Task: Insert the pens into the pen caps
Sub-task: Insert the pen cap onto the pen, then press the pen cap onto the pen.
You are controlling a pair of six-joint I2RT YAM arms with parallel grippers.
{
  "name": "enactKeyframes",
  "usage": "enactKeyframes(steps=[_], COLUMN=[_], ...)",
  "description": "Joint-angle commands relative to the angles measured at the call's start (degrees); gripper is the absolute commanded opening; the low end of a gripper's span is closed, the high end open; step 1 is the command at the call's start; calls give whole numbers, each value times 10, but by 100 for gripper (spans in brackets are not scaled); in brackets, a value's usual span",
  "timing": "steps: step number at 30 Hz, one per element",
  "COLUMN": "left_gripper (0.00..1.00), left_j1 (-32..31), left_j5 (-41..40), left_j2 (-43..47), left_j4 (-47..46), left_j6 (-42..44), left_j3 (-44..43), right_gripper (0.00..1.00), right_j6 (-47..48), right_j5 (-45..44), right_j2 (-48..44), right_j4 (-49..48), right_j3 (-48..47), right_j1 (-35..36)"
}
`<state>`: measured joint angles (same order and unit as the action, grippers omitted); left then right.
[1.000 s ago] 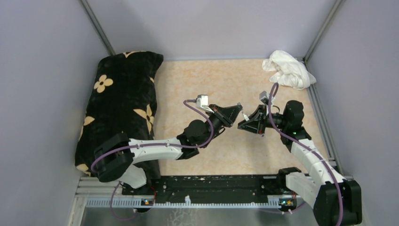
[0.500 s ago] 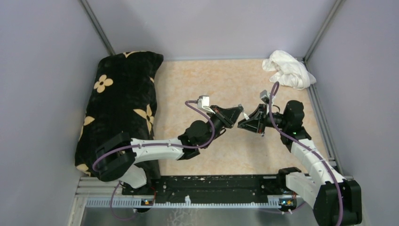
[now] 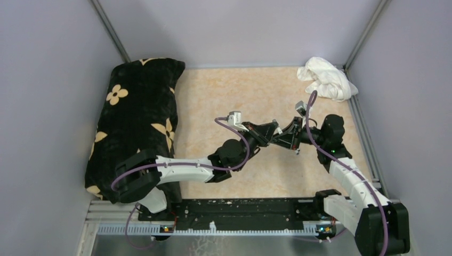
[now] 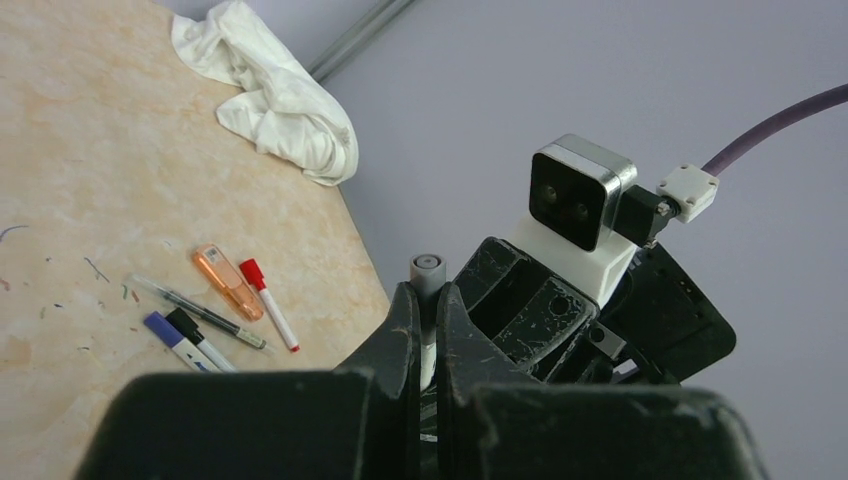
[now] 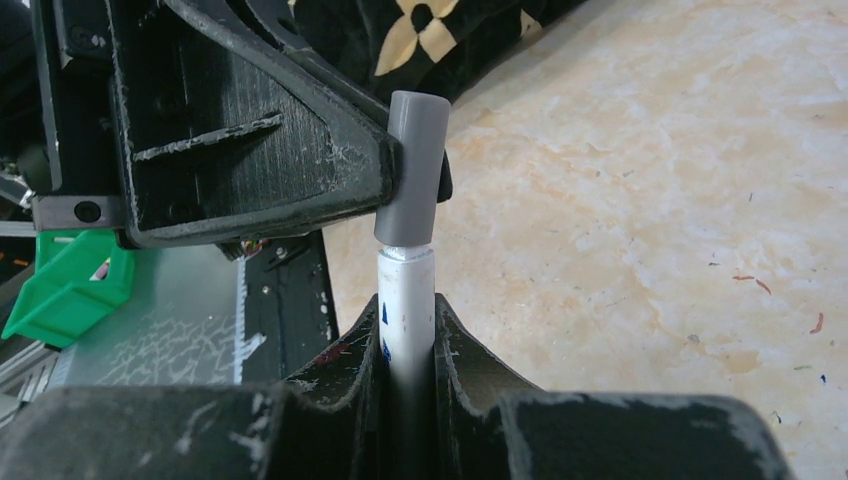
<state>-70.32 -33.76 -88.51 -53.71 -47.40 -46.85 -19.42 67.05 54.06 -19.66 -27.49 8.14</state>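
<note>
Grey pen cap [image 5: 412, 170], pinched by the left gripper [image 4: 427, 295], met the end of a white pen [image 5: 405, 300] clamped upright in the right gripper [image 5: 407, 312], above mid-table [image 3: 240, 90]. Other pens [image 4: 215, 310] lay right.

We are in a robotics lab test cell. 2 arms, the left arm [image 3: 181, 168] and the right arm [image 3: 349, 181], are bolted to a black base plate [image 3: 240, 208] on a slotted aluminium rail [image 3: 213, 228]. Plain grey panels [image 3: 48, 80] held in metal struts [image 3: 109, 29] wall in the tabletop [image 3: 240, 90]. Purple cables [image 3: 234, 140] run along the arms. A boxed camera [image 4: 575, 190] sits on a wrist, and a green plastic bin [image 5: 70, 290] shows beyond the base. Ink flecks mark the tabletop near the pens [image 4: 205, 313].
</note>
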Motion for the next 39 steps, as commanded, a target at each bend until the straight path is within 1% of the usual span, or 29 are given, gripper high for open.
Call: enactKeyframes(steps=[1, 7, 11, 16, 21, 26, 30, 32, 33, 35, 36, 38, 39], left_gripper=[0, 0, 9, 28, 46, 60, 73, 79, 83, 95, 98, 99, 99], left_j1=[-36, -52, -55, -55, -55, -55, -55, -55, -55, -55, -54, -44, -32], left_j5=[-31, -58, -56, -44, -64, -71, -67, -53, -39, -19, -4, 36, 74], left_j2=[-28, -46, -46, -30, 1, 37, 72, 93, 108, 129, 141, 163, 174], left_j4=[-13, -23, -22, -8, 30, 66, 116, 117, 111, 93, 86, 82, 85], left_j6=[42, 92, 99, 107, 101, 105, 126, 153, 181, 229, 246, 258, 256], left_j3=[-25, -32, -33, -37, -33, -20, -12, 1, 9, 26, 35, 48, 53], right_gripper=[0, 0, 0, 0, 0, 0, 0, 0, 0, 0, 0, 0, 0], right_j6=[-25, -32, -10, 7, 13, 20, 40, 60, 72, 100, 112, 129, 137], right_j5=[-25, -26, -25, -15, -11, -4, 10, 27, 34, 49, 54, 64, 69], right_j2=[3, 0, -3, -7, -9, -11, -11, -11, -11, -12, -12, -12, -11], right_j4=[-49, -53, -38, -27, -21, -16, 0, 14, 24, 48, 62, 80, 88], right_j3=[2, 2, -3, -5, -8, -11, -16, -20, -23, -31, -35, -41, -43], right_j1=[5, 6, 5, 5, 5, 5, 5, 5, 5, 4, 4, 4, 3])
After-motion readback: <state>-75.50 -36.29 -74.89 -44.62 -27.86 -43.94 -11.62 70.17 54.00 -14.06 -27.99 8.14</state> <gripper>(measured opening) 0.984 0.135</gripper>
